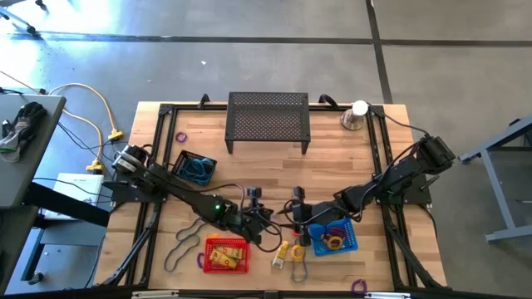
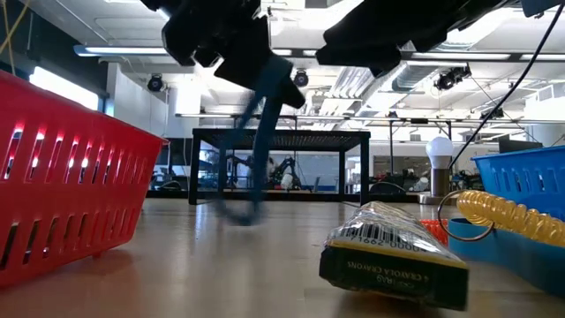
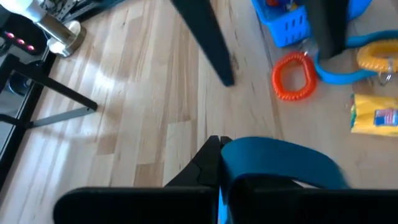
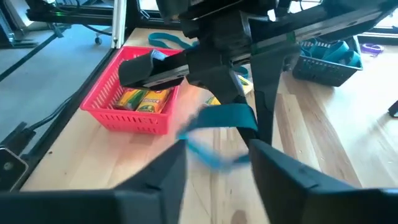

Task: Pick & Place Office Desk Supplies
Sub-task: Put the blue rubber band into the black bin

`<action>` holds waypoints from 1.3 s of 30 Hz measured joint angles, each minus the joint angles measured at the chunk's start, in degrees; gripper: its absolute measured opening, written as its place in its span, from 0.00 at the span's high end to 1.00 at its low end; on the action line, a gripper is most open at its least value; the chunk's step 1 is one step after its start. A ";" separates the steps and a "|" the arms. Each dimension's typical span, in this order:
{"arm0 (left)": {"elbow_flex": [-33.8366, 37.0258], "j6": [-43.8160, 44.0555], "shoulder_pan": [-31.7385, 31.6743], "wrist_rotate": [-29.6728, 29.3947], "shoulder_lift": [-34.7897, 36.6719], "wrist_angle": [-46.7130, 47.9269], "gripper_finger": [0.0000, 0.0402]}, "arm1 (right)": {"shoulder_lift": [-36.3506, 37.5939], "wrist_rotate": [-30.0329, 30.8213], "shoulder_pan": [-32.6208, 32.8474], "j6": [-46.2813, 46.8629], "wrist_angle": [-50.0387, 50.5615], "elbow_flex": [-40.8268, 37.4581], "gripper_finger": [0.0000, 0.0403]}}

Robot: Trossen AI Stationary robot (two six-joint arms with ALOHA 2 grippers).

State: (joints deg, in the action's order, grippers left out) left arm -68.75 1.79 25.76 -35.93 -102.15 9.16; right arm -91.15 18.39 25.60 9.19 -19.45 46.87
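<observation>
a teal flat rubber band loop (image 4: 219, 118) hangs above the middle of the wooden tabletop (image 1: 332, 158), just off the front half, clamped in the left gripper (image 1: 264, 218), whose fingers are pressed together on it; the loop dangles down toward the wood in the low view (image 2: 256, 132). the right gripper (image 1: 298, 218) sits just beside it, facing it, with its two dark fingers (image 4: 163, 171) apart and nothing between them. near the front edge, left of the middle, a red plastic basket (image 1: 225, 255) holds yellow crayon boxes (image 4: 144, 98). a blue plastic basket (image 1: 342, 241) stands toward the front right, under the right arm, with a yellow coiled ring (image 1: 334, 242) in it. an orange coiled ring (image 3: 293, 76) lies on the wood next to that basket, and a loose yellow crayon box (image 2: 393, 252) lies between the two baskets. a dark mesh tray (image 1: 194, 169) with more teal bands sits near the left edge. a black mesh stand (image 1: 268, 118) stands at the back edge, a silver cone with a white ball (image 1: 356, 115) toward the back right corner
</observation>
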 joint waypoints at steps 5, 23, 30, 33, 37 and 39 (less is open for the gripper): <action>-4.53 7.75 0.43 -0.01 1.46 12.39 1.00 | 0.42 2.82 0.31 0.61 3.31 0.00 0.42; -28.16 38.38 -11.71 15.83 5.08 80.68 1.00 | 0.24 2.45 0.27 0.17 3.93 0.02 0.39; -27.69 32.42 -18.42 21.57 9.55 81.02 1.00 | -1.12 2.44 -0.59 -0.26 4.21 -0.02 0.39; -26.85 30.31 -21.18 21.11 12.42 80.74 1.00 | -1.14 2.53 -1.75 -0.37 4.24 0.00 0.39; -22.60 29.48 -25.15 20.86 17.39 80.80 1.00 | -1.14 2.47 -3.95 -0.22 4.23 0.00 0.39; -18.92 29.48 -26.74 21.20 20.65 80.81 1.00 | -1.16 2.46 -4.71 0.12 4.26 0.00 0.39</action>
State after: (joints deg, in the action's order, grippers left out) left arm -87.67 31.27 -0.98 -14.73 -81.50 89.98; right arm -92.31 20.85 20.89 9.31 -15.20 46.87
